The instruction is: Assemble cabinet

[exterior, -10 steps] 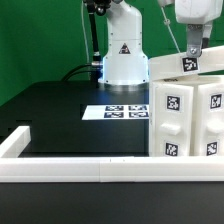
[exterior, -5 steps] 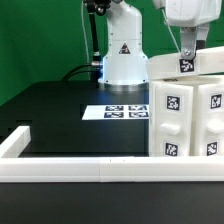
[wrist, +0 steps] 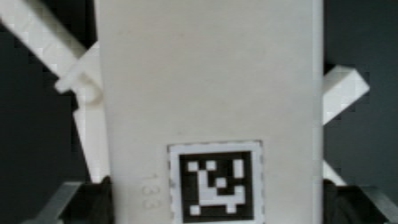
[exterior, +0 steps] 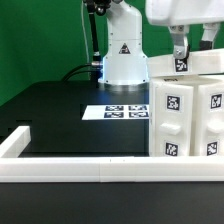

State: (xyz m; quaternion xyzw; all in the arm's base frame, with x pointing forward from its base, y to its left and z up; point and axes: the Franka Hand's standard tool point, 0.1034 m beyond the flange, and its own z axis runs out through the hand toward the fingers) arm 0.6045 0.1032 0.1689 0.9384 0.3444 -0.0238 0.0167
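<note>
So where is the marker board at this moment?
The marker board lies flat on the black table, mid-frame in the exterior view, before the robot base, left of the cabinet.

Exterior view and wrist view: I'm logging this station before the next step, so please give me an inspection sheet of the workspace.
Surface: black table, bare in the middle; marker board lies flat near the robot base.
Job's things: cabinet stands at the exterior view's right, tags on its faces; a tagged white panel fills the wrist view.
Clutter: nothing seen.
Grippers: gripper is low over the cabinet's top; the fingers are shut on the tagged white panel.
Cables: dark cable beside the base.
Surroundings: white border rail in front, green backdrop behind.
</note>
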